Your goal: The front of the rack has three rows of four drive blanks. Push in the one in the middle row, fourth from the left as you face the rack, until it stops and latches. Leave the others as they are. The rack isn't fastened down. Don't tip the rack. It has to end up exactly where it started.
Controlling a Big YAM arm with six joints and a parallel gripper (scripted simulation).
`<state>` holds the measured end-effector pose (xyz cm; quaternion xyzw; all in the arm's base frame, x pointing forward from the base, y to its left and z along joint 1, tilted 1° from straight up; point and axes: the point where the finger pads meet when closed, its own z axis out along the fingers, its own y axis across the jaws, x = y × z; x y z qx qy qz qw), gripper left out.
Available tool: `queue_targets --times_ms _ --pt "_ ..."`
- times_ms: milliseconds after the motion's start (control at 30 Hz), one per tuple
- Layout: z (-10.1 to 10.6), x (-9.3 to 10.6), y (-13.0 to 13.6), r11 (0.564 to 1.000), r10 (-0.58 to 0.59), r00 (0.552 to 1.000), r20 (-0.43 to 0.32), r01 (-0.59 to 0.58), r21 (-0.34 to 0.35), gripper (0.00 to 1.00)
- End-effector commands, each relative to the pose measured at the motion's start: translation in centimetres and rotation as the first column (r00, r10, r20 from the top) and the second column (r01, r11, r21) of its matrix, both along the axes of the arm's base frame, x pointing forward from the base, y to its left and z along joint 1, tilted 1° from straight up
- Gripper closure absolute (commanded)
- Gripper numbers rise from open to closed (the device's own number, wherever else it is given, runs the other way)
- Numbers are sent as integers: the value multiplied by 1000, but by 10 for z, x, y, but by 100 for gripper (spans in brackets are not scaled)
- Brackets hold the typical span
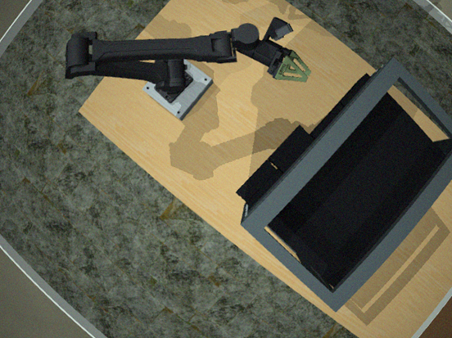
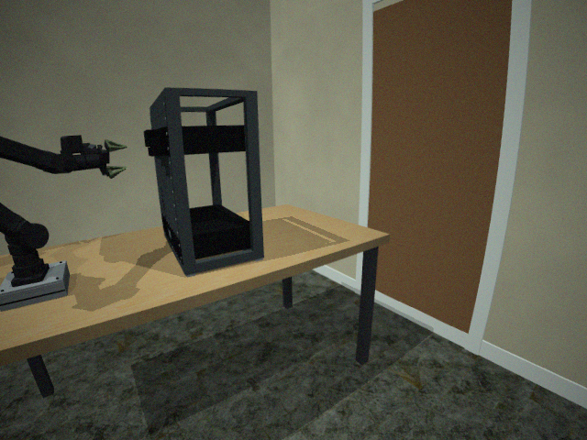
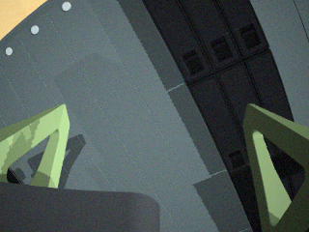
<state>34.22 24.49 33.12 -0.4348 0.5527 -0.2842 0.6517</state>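
my gripper [image 2: 115, 159] hangs spread and empty, apart from the rack [image 2: 171, 156]. the blanks [image 3: 222, 52] sit at my one o'clock; i'd push slowly, squarely, avoiding tipping.

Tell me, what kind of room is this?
Probably a plain indoor workroom: a wooden table carries a robot arm and an open equipment rack, beside bare beige walls and a brown door.

Bare room: wooden table [image 2: 303, 265], brown door [image 2: 436, 160], stone floor [image 2: 284, 379].
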Motion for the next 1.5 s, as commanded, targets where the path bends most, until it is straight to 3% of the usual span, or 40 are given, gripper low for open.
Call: queue_targets --times_ms 0,467,633,800,900,1067,1200,1267,1300,1367,1467 --pt "11 -1 -10 997 -10 1000 16 9 81 0" --pt "10 -12 -30 959 -14 999 -29 22 282 0" --pt "10 -18 -42 915 -15 999 -52 34 401 0" --pt "12 -25 -55 843 -10 997 -73 47 535 0" --pt "12 -25 -55 844 -8 997 -73 45 535 0" --pt "15 -33 -70 740 -1 996 -94 64 670 0" --pt "16 -37 -76 690 7 995 -102 69 721 0" --pt "18 -40 -83 634 9 994 -111 80 769 0" --pt "18 -40 -83 635 12 994 -110 78 769 0" --pt "19 -44 -90 574 16 993 -119 88 814 0" --pt "19 -44 -89 575 19 993 -118 86 814 0"
